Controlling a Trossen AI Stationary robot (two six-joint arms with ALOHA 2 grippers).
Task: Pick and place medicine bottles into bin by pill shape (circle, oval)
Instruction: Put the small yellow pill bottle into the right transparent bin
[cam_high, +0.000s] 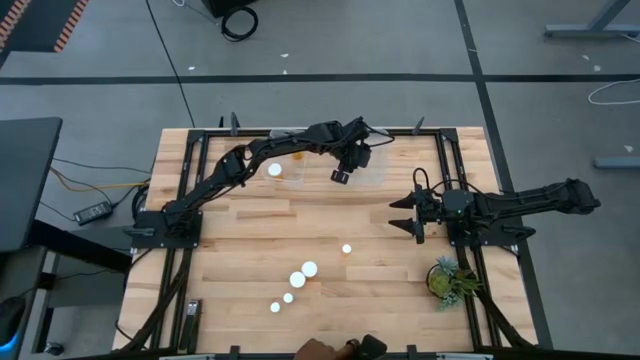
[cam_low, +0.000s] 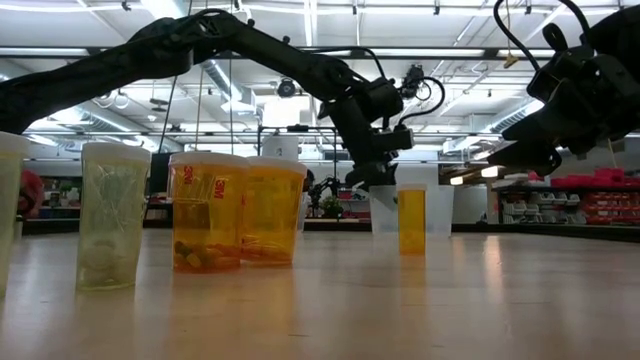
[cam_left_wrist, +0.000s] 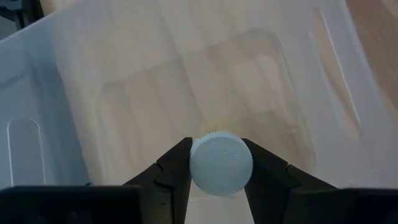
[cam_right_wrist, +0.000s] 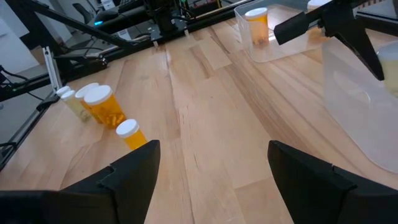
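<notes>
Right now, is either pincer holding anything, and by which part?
The left pincer grips a medicine bottle by its white cap, over the clear bin. The right pincer is open, empty.

White-capped bottle (cam_left_wrist: 221, 163) clamped over clear bin (cam_left_wrist: 323, 74), 5 more bottles (cam_high: 309, 269) (near front edge)

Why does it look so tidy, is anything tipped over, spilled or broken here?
Nothing stands out. The left pincer grips a capped bottle over a clear bin; the other bottles stand upright on the table. The right pincer waits open.
</notes>
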